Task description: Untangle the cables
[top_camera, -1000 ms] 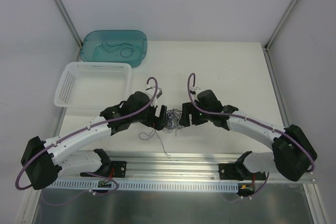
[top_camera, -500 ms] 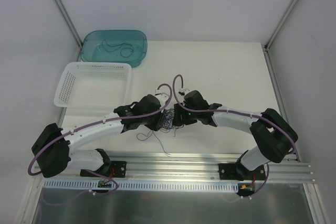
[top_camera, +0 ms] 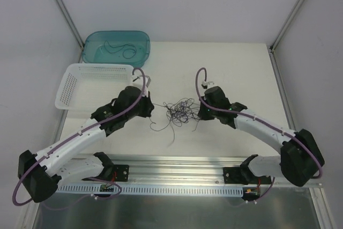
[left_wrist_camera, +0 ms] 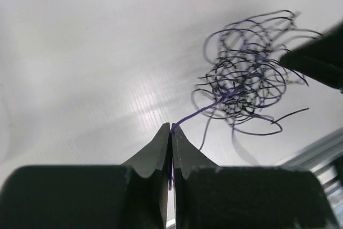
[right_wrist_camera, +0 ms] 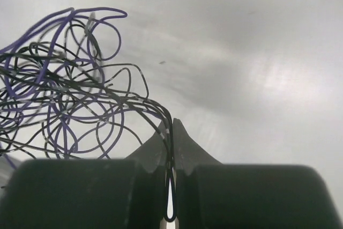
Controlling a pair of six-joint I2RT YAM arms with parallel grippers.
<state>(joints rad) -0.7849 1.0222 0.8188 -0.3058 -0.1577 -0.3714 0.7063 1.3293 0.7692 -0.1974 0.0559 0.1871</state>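
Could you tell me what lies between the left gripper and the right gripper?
The tangle of thin cables, seen in the top view; left gripper and right gripper each pinch a strand.

One white desk (top_camera: 241,73) carries one tangle of hair-thin, dark blue-black and purple cables (top_camera: 179,112), its strands too knotted to count, one teal translucent plastic tub (top_camera: 90,52) and one white perforated plastic basket (top_camera: 67,87). There are two black claws: the left claw (top_camera: 151,112) and the right claw (top_camera: 199,113).
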